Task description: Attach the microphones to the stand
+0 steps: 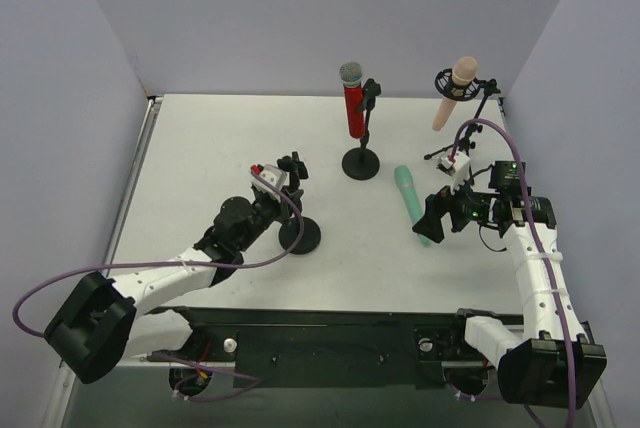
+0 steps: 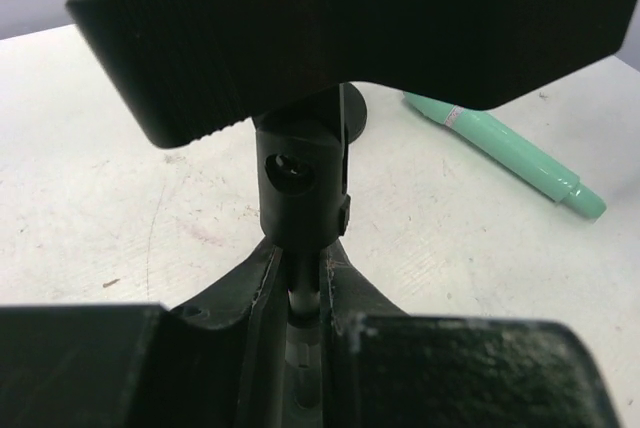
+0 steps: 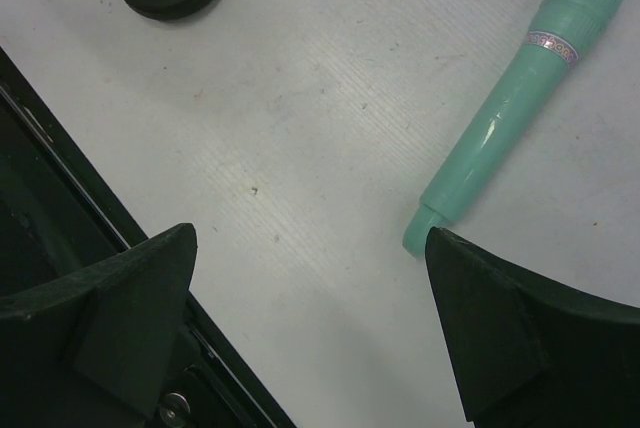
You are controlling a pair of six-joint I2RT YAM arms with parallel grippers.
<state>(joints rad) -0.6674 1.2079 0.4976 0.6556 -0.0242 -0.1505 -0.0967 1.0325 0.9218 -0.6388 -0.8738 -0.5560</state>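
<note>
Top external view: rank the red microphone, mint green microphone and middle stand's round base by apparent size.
Largest: red microphone and mint green microphone, about alike, too close to rank.
Smallest: middle stand's round base.

Red mic (silver mesh head) stands upright, clipped in ctr stand. Peach-pink mic sits tilted in rear-right shock mount. Mint green mic lies flat, mid-table.
</note>
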